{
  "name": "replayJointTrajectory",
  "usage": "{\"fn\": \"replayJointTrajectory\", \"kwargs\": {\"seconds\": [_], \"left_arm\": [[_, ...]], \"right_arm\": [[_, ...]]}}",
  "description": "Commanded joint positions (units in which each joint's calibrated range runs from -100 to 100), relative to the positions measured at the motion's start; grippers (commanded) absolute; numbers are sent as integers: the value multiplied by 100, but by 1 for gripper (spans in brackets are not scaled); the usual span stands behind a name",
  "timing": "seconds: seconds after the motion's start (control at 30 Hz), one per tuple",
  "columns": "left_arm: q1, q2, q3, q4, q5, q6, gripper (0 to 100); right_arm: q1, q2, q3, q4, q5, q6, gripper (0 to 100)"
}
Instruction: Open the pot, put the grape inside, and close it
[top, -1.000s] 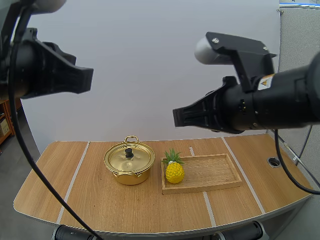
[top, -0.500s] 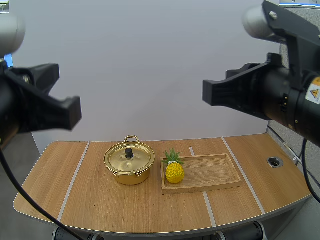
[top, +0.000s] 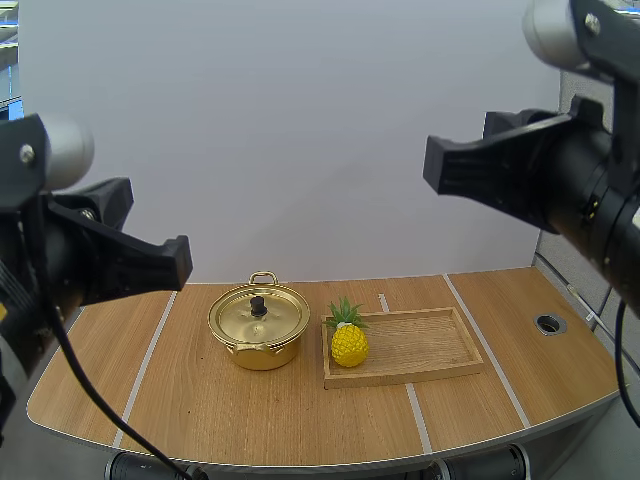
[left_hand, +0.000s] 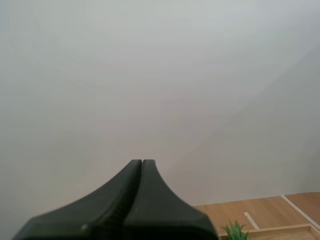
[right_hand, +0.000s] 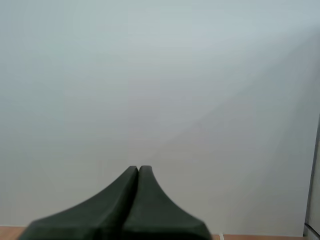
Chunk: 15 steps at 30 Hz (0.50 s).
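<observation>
already done, with lid (top: 259, 311) on the gold pot (top: 258, 353), pineapple (top: 349, 345) rather than any grape upright in the wooden tray (top: 430, 345) beside it, left gripper (left_hand: 142, 161) and right gripper (right_hand: 138, 168) clenched empty, high above

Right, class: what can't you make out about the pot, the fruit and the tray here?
High view: the inside of the pot, hidden by its lid.
Left wrist view: the body of the pineapple, cut off at the edge, leaves aside.
High view: the floor of the wooden tray beneath the pineapple.

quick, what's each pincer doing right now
left pincer: closed, holding nothing
right pincer: closed, holding nothing
</observation>
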Motion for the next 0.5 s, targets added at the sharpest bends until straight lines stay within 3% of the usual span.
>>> {"fn": "replayJointTrajectory", "kwargs": {"seconds": [0.0,0.13,0.33,0.47], "left_arm": [[19,-30,296,49,-488,-138,0],[19,-30,672,35,-805,-193,0],[19,-30,1138,106,-1209,-183,0],[19,-30,1407,456,-1198,-75,0]], "right_arm": [[-19,-44,411,-116,-585,24,0],[-19,-44,1117,-66,-1360,24,0],[-19,-44,2213,-66,-1533,14,0],[-19,-44,2798,-484,-1603,-5,0]]}}
